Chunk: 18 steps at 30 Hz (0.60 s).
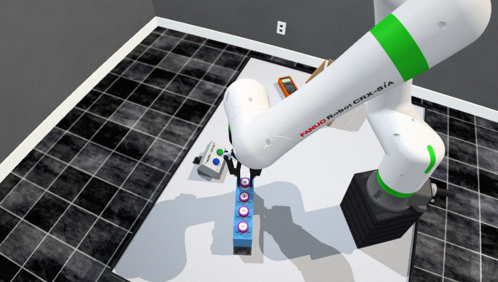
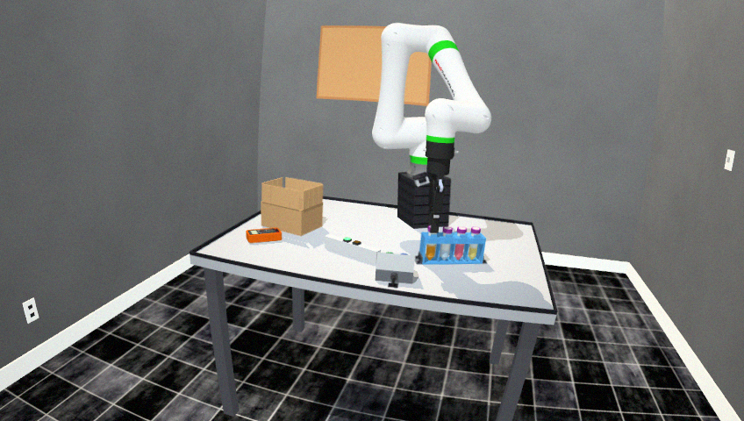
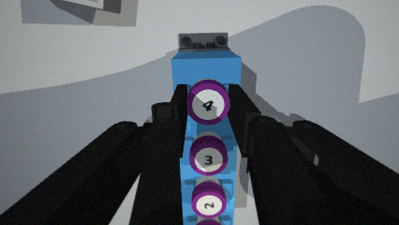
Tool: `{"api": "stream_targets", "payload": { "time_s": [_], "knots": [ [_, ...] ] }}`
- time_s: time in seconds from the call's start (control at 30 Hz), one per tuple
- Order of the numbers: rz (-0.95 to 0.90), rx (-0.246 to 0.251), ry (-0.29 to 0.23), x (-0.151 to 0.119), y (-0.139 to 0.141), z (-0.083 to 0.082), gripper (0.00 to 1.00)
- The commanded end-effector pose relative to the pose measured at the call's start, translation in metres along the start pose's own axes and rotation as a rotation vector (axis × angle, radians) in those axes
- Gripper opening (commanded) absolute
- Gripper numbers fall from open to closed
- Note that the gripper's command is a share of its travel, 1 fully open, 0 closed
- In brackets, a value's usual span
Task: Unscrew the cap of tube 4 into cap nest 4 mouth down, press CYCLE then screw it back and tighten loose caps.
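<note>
The blue decapping station [image 1: 242, 223] stands on the white table with several purple-capped tubes in a row. In the wrist view the caps marked 4 [image 3: 208, 101], 3 [image 3: 208, 157] and 2 [image 3: 209, 199] are on their tubes. My gripper [image 3: 207, 99] reaches straight down over the end tube and is shut on the cap of tube 4 [image 1: 245, 181], with one black finger touching each side. The cap is on top of its tube. The gripper also shows in the exterior view [image 2: 434, 227]. The key housing [image 1: 212, 164] carries the green READY key [image 1: 219, 151] and the blue CYCLE key [image 1: 216, 161], both unlit.
The cap tray [image 2: 346, 244] with its two lamps lies left of the key housing [image 2: 394, 267]; my arm hides it in the top view. A cardboard box [image 2: 291, 205] and an orange multimeter [image 2: 263, 235] sit at the far table end. The arm's black base [image 1: 377, 212] stands beside the station.
</note>
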<state>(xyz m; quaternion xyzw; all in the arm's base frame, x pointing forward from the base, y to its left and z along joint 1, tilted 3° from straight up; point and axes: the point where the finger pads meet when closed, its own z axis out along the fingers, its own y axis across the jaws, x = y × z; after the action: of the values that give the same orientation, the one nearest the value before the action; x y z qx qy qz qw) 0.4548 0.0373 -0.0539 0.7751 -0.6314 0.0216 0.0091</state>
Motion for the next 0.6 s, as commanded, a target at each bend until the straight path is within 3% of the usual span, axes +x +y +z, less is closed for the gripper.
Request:
{"api": "stream_targets", "payload": {
  "time_s": [0.0,0.17,0.4,0.43,0.57],
  "knots": [
    [0.148,0.004,0.009,-0.0001,-0.0007,-0.0005,0.30],
    [0.315,0.005,0.009,-0.0001,-0.0007,-0.0005,0.30],
    [0.367,0.005,0.009,-0.0001,-0.0007,-0.0005,0.30],
    [0.367,0.005,0.009,-0.0001,-0.0007,0.0005,0.41],
    [0.367,0.005,0.009,-0.0001,-0.0007,0.0005,0.41]
  ]
}}
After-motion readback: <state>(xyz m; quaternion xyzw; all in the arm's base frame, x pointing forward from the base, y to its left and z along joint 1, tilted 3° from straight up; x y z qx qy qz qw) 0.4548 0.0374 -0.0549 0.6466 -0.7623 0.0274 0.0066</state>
